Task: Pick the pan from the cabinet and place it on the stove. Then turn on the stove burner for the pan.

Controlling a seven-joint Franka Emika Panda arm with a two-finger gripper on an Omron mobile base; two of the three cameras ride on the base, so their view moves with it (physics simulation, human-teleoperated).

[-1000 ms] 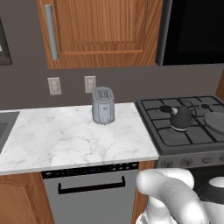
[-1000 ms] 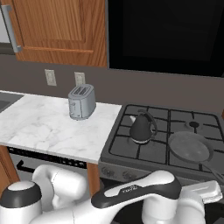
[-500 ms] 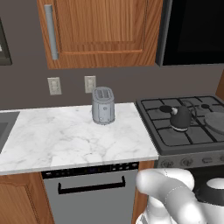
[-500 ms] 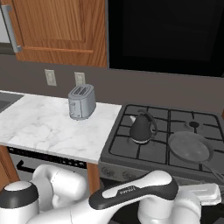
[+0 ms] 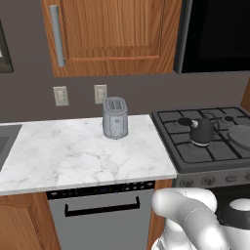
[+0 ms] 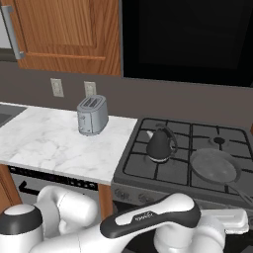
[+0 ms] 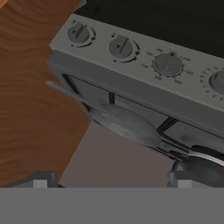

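At the front of the black gas range with cast-iron grates, the hand hangs low, its fingers spread wide and pinching nothing. In the hand view the row of round grey knobs runs across the top from ten to two o'clock, with the grates and the large dark-grey frying pan beyond, its long handle reaching toward nine o'clock.

In the right base view that pan already lies on the grate at the stove's four o'clock corner, just beside the small black kettle at its nine o'clock. So placing looks done and the burner is the step in hand.

To do it well, choose the knob that serves the pan's burner, square the spread fingers over it so one sits either side, close firmly, then press and twist.

Farther off, a brushed-steel toaster stands on the white marble countertop. At twelve o'clock above it hangs the reddish-brown wall cabinet, doors shut.
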